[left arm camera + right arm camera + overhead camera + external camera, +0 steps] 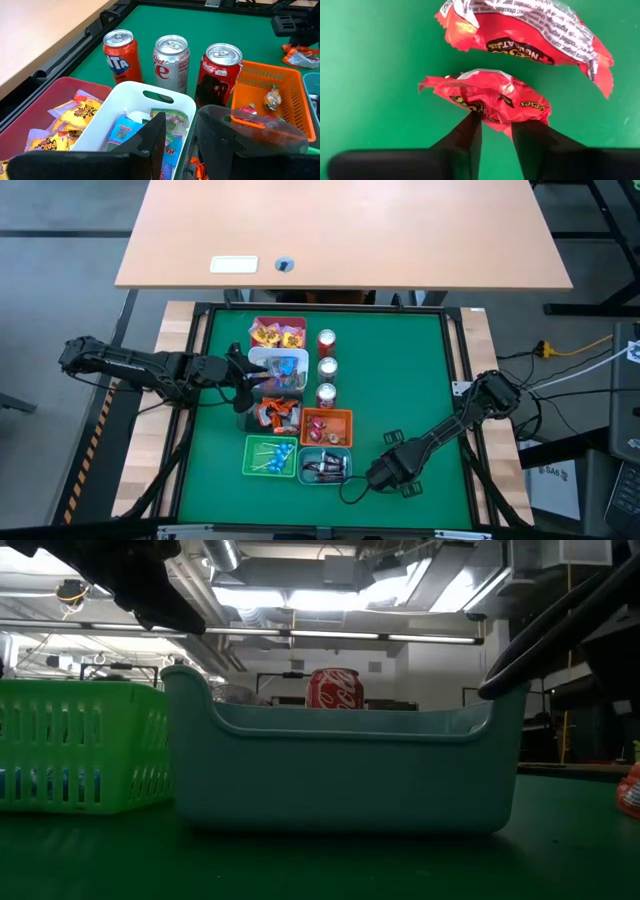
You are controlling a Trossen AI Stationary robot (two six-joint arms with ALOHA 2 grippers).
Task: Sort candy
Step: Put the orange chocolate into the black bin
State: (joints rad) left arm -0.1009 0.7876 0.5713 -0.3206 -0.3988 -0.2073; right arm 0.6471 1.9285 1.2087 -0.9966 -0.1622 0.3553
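On open mat: right pincer (496, 132) straddling orange candy (490, 100) edge.

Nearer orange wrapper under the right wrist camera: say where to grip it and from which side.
Grip the nearer orange wrapper across its puffed middle, coming straight down from above. It lies flat on the green mat, so only that raised crinkle offers a pinch. The right tool already straddles its edge.

Light: even overhead; ceiling strips (330, 600) glare in low view.
Low view: dim, backlit.
My wrist views: bright, sharp.
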